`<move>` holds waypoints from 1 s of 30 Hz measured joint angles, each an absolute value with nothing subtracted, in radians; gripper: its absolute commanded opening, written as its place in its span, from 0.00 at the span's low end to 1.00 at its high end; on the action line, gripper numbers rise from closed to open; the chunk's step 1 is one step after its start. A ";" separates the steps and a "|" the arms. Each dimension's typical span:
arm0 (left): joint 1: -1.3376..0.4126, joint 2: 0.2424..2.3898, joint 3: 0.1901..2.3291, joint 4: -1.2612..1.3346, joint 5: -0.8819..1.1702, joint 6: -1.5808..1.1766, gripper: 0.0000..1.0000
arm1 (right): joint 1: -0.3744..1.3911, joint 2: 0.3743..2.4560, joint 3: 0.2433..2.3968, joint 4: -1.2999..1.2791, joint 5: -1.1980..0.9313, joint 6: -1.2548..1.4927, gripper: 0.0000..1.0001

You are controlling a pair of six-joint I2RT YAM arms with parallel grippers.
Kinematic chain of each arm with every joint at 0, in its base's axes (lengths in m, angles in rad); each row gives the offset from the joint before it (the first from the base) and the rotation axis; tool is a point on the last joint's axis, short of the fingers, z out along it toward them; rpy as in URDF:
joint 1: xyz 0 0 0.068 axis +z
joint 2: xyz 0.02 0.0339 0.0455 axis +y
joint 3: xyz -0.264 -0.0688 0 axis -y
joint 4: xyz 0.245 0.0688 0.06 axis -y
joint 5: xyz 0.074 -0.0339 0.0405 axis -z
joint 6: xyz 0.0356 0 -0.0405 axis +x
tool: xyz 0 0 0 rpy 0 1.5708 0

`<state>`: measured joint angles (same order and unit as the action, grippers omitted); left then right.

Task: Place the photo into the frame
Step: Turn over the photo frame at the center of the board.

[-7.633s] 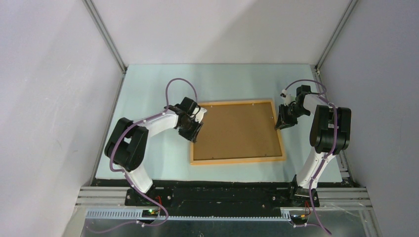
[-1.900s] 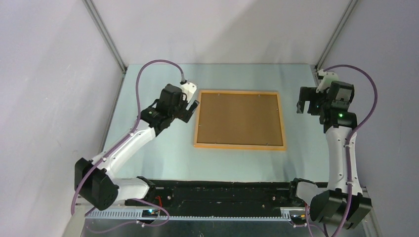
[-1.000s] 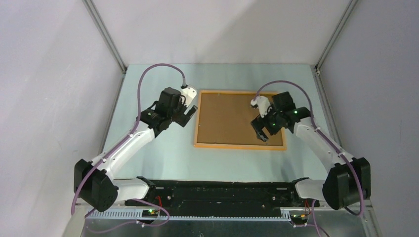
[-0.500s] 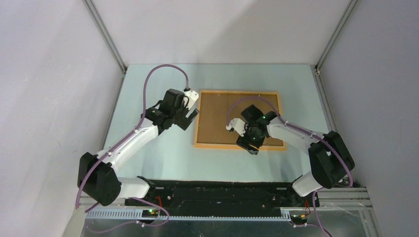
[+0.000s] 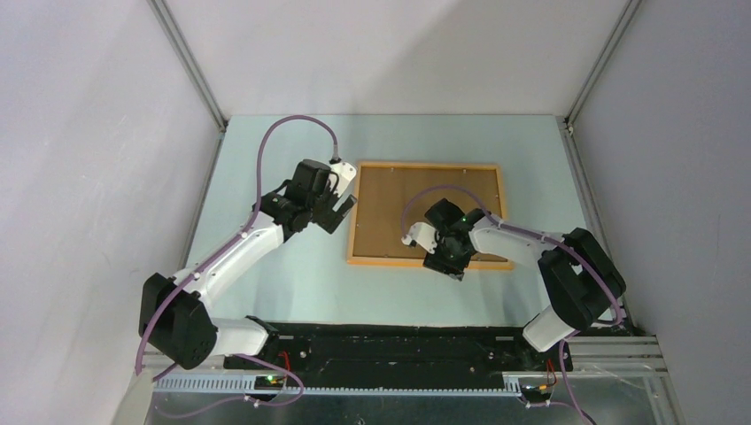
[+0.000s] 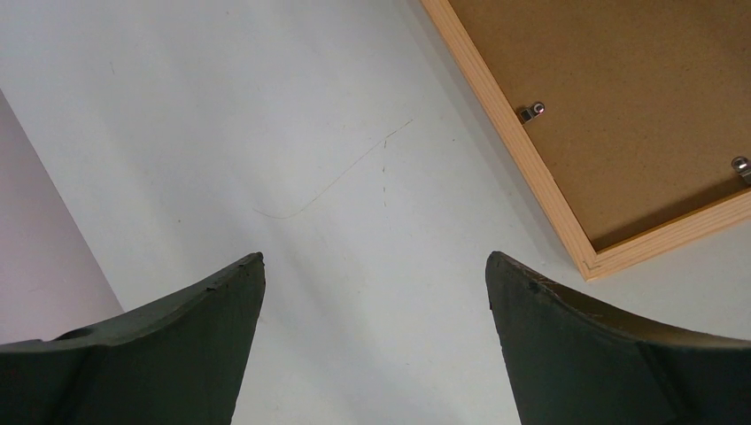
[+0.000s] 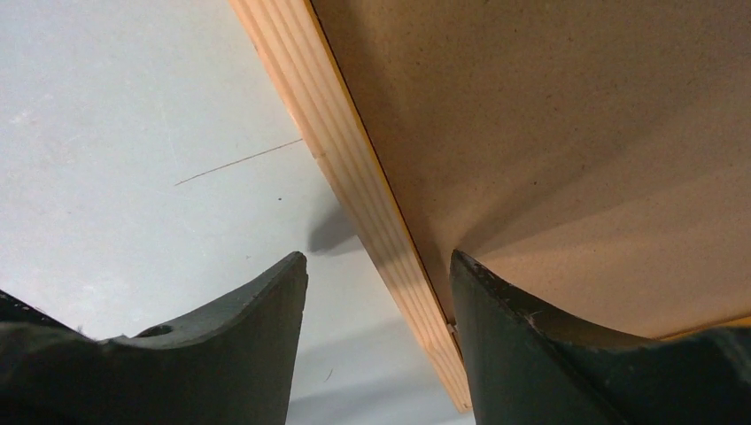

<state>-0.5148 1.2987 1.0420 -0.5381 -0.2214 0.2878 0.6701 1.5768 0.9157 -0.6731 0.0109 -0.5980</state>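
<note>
While both arms reach out over the pale blue table [image 5: 398, 133], there is one frame [image 5: 443, 165] to report, a thin light-orange wooden rectangle lying flat near the middle with its back upward, and one brown backing board [image 5: 425, 208] filling it. As for the photo, not one of the three views shows it. Over to the left gripper [image 5: 344, 210]: it hangs just beside the frame's left rail, above bare table, and its two fingers [image 6: 204, 354] are spread wide with nothing between them. From that wrist camera the frame [image 6: 514, 135] runs off to the upper right, one corner in view, and I count two small metal clips [image 6: 531, 111] on the board just inside the rail. Now the right gripper [image 5: 445, 266], down at the near rail of the frame, well along from the left corner. Its two fingers [image 7: 221, 336] are parted too, straddling the wood: one sits over the table [image 7: 133, 133], the other over the backing board [image 7: 531, 133], with the frame's rail [image 7: 347, 164] running between them. Whether either fingertip touches the wood or the board, I cannot tell. One fine hairline mark shows on the table beside that rail.
</note>
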 measured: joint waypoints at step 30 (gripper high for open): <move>-0.559 1.230 1.024 -0.542 -0.183 0.379 0.98 | 0.669 1.551 0.905 -0.671 0.012 -0.683 0.00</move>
<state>-0.5594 1.2301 1.0241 -0.5419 -0.1833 0.3790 0.6693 1.5505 0.9051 -0.6708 0.0116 -0.6827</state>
